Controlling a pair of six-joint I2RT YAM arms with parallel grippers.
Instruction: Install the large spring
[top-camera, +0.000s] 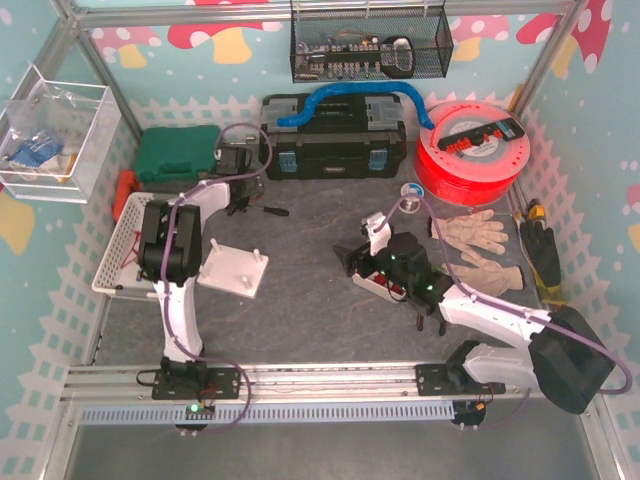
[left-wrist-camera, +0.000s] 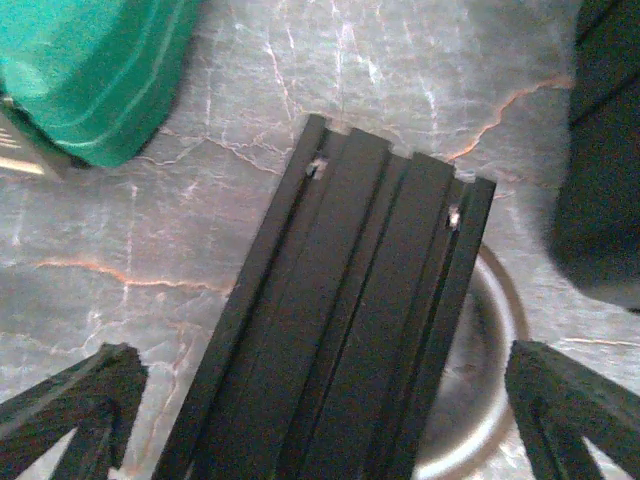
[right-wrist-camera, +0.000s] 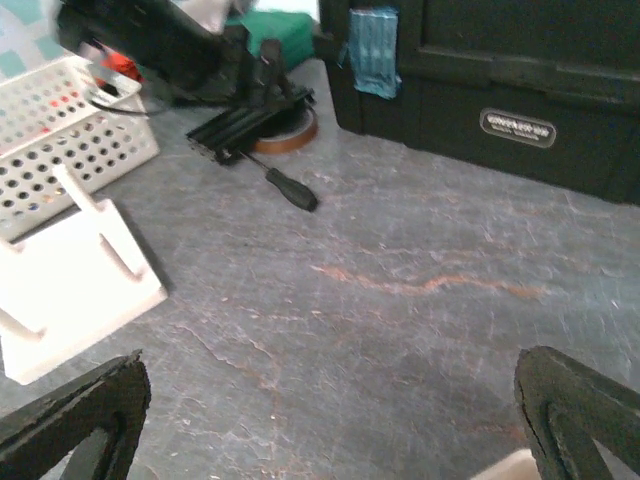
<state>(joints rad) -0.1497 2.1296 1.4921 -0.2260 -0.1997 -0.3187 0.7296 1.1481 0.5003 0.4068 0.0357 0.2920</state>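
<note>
Elbow raised on left arm (top-camera: 165, 250), jaws spread astride black rail (left-wrist-camera: 340, 320); right hand well above the table, jaws spread

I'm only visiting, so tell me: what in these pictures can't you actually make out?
- The spring: I cannot pick it out in any view.
- The ring, left wrist view: mostly covered by the rail and cut off by the bottom edge.
- What the wire basket holds, top view: too small to tell.
- The red-and-white part, top view: the right arm covers most of it.
</note>
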